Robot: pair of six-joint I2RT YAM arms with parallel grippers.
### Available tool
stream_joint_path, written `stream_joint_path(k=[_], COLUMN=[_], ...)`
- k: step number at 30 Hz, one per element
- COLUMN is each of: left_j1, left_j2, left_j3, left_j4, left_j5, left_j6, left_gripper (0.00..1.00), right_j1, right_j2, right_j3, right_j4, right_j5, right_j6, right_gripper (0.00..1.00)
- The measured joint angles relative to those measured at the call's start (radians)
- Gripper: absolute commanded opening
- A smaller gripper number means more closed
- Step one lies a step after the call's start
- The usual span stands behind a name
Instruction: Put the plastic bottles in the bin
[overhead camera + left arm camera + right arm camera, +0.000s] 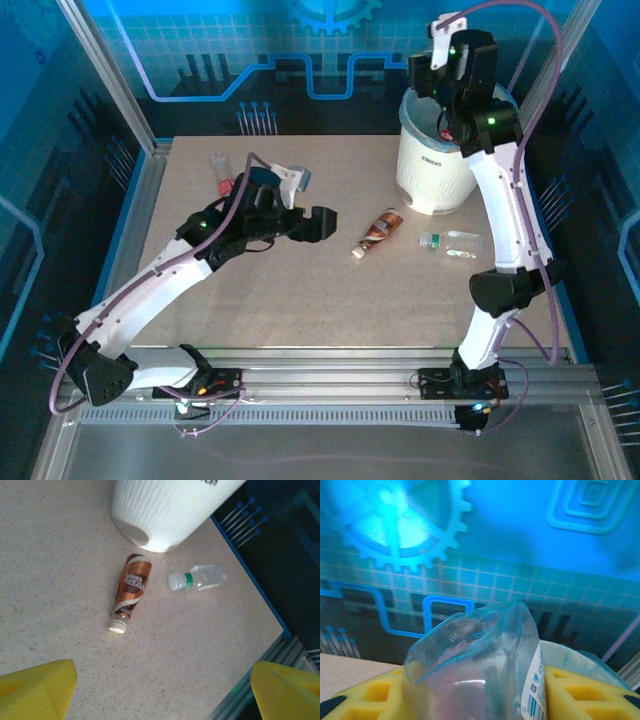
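The plastic bottles [378, 232] are not all in yet: three lie on the table [300, 300] and one is in a grip. The bin [432, 165] stands upright at about 1 o'clock on the table.

The right gripper [475, 702] is clamped on a dented clear bottle [480, 660], with its yellow pads [580, 690] pressing on either side of the body. From above, it hangs high over the bin's 12 o'clock edge. I judge the bottle is carried that high so it clears the rim and can simply fall in when let go. The pale liner shows just behind the bottle at 4 o'clock in the right wrist view. Whether the bottle sits squarely over the mouth I cannot tell.

The left gripper [160, 692] has its jaws wide apart with nothing between them. It hovers over the table at about 9 o'clock from the brown bottle [131, 592] and faces it. In the left wrist view that bottle lies on its side, white cap towards 6 o'clock and base near the bin's foot at 12 o'clock. The green-collared bottle [200, 577] lies near it at 3 o'clock, not touching.

The wide spread looks meant for taking the brown bottle across its body. Being round and on its side, it may roll if only one pad reaches it.

A pinkish bottle [222, 177] lies at 11 o'clock on the table, beyond the left arm.
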State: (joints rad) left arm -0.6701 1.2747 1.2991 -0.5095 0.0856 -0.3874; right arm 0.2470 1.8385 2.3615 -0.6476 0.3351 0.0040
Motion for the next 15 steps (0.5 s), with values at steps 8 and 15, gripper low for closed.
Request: stream_joint_path(k=[8,15], left_j1=[-0.037,-0.037], left_j2=[0.005,0.012], left_j3=[-0.02,-0.027], left_j4=[0.024,0.029], left_j5=[-0.03,-0.041], left_j6=[-0.006,-0.006], left_gripper=[0.92,0.92], right_j1=[-0.101,-0.185], right_j2=[0.105,0.023], right_j3=[-0.071,-0.384], right_j4=[0.029,0.116], right_j5=[-0.007,-0.005], right_j6=[0.049,0.123], right_gripper=[0.53,0.64])
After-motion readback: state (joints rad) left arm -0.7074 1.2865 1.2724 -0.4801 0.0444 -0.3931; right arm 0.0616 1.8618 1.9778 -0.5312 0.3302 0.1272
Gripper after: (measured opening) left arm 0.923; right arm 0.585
